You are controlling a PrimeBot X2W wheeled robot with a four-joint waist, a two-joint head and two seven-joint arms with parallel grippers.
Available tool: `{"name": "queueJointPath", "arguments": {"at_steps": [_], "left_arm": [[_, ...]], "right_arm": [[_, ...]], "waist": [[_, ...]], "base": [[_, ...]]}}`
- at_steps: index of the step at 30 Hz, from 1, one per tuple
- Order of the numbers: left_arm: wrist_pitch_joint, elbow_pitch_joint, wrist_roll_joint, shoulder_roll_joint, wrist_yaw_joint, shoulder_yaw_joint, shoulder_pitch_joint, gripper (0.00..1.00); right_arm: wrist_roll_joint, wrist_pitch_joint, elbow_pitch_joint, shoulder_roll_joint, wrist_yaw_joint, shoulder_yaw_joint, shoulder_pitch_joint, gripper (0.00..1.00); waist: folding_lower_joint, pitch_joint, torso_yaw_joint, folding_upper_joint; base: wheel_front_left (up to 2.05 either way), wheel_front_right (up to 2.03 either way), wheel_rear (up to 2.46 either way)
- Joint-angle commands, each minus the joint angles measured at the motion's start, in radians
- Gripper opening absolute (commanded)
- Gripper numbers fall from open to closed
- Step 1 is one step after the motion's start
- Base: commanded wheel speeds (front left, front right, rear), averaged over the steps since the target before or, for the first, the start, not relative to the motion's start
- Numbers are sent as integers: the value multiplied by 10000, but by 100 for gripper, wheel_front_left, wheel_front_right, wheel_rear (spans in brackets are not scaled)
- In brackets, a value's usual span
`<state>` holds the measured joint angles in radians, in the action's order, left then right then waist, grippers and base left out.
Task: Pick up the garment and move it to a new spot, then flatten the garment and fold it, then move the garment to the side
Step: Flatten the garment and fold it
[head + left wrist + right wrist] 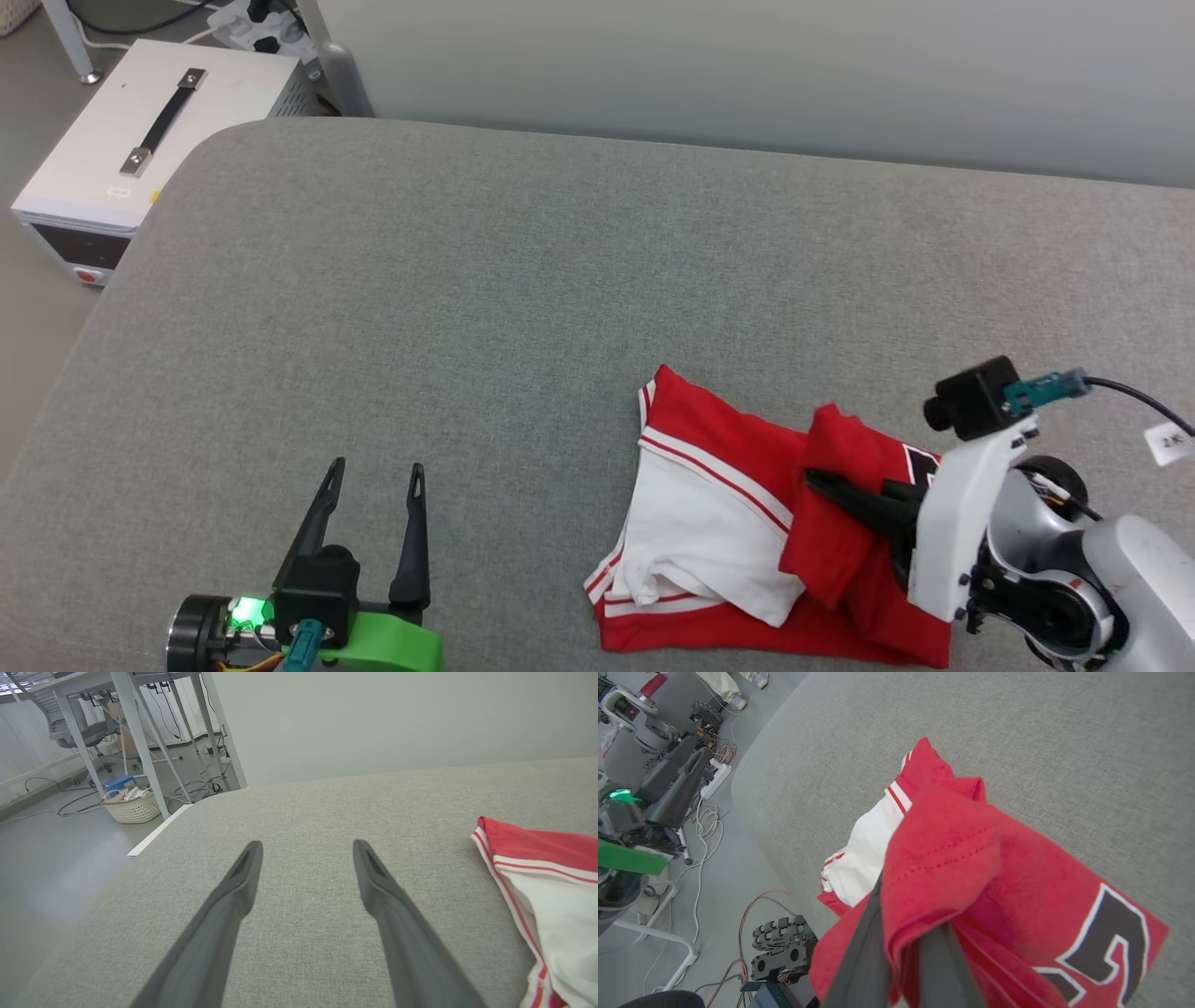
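Garment (pixel 709 504) bunched on grey cushion (pixel 467 280), fold seemingly underway. Right gripper (pixel 814 480) jaws clamped on red flap. Left gripper (pixel 378 467) jaws wide, empty. Side move pending.

Matt cloth on cloth.
You see the garment (pixel 738 523) soft and smooth, the counter (pixel 467 299) coarse grey weave.
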<state>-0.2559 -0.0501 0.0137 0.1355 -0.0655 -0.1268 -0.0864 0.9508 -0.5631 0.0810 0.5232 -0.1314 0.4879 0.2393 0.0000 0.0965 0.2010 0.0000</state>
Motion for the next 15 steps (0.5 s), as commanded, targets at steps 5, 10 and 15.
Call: {"name": "queueJointPath", "arguments": {"at_steps": [5, 10, 15], "left_arm": [[-59, 17, -95, -33, -33, -70, 328, 100], [-59, -6, -89, -64, -42, -132, 517, 100], [-59, -63, -94, -115, -50, -235, 701, 100]], "right_arm": [[-351, 35, -1092, -503, 7, 869, 1062, 0], [-527, 275, -2232, -1057, 7, 1574, 1963, 0], [-874, 498, -3521, -1458, 7, 2347, 2616, 0]], "waist": [[0, 283, 215, 0], [0, 516, 334, 0], [0, 672, 462, 0]], "base": [[0, 0, 0], [0, 0, 0], [0, 0, 0]]}}
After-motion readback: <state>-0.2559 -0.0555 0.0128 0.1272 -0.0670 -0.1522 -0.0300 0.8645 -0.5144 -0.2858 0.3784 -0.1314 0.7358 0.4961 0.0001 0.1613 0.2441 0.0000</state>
